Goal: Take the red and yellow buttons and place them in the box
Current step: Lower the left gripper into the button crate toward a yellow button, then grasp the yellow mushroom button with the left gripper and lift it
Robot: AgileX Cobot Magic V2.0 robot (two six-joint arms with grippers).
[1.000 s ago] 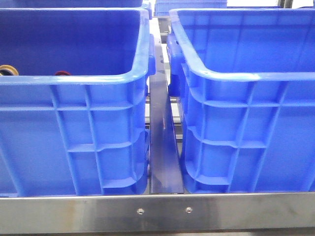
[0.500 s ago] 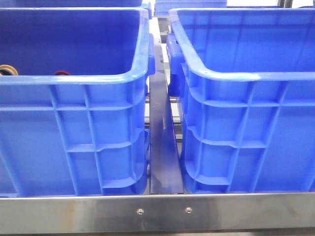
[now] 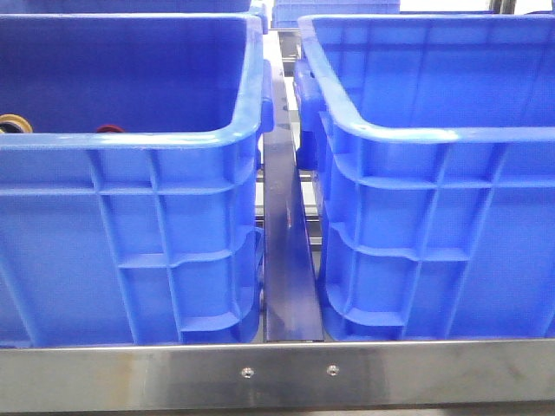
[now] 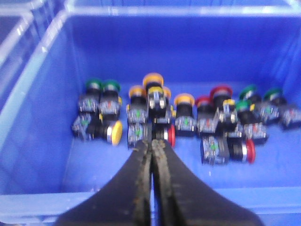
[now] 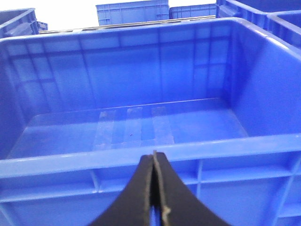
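Observation:
In the left wrist view a heap of push buttons lies on the floor of the left blue crate point(image 4: 37, 141). A yellow button point(image 4: 115, 132) lies on its side, and a red button point(image 4: 171, 135) lies just beyond my fingertips. My left gripper point(image 4: 152, 142) is shut and empty, above the crate's near wall. In the front view only a yellow cap point(image 3: 13, 123) and a red cap point(image 3: 110, 129) peek over the left crate's rim point(image 3: 130, 139). My right gripper point(image 5: 154, 157) is shut and empty, just outside the near wall of the empty right crate point(image 5: 70, 162). Neither gripper shows in the front view.
Green buttons point(image 4: 110, 86) and more yellow and red ones are mixed into the heap. A dark divider strip point(image 3: 286, 260) runs between the two crates. A steel rail point(image 3: 277, 373) crosses the front. More blue crates point(image 5: 131, 12) stand behind.

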